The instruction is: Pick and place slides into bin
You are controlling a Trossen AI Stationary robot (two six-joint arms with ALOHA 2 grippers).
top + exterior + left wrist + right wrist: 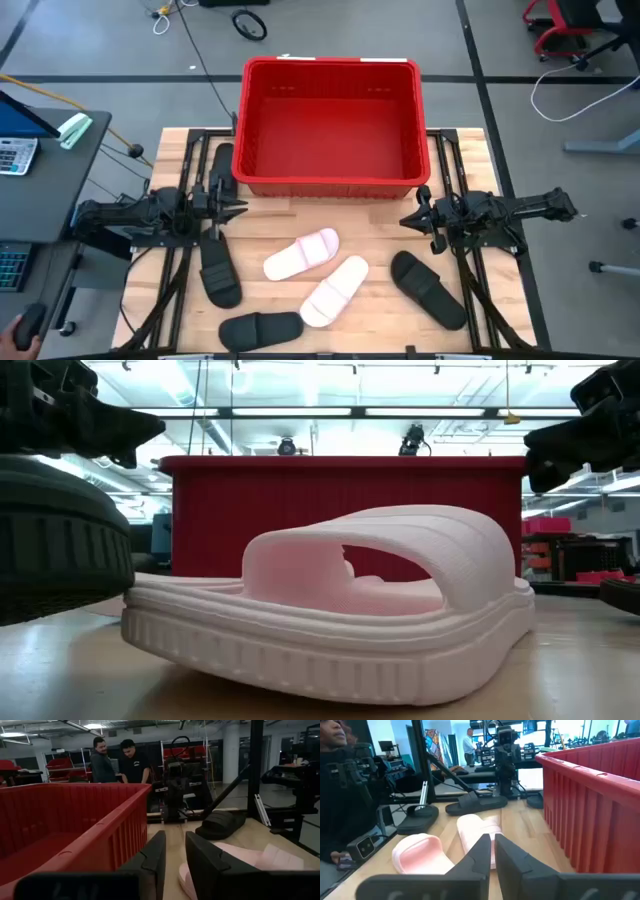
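Red bin [330,125] stands empty beyond my fingertips; pink slides [318,272] and black slides [428,288] lie below and between both grippers. Left gripper [237,207] slightly parted, right gripper [408,220] nearly closed, both empty. Risk: descending unopened, my fingers would shove a slide away.

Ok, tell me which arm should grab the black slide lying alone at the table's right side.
Right. The right gripper hovers near that black slide, while the left gripper sits across the table.
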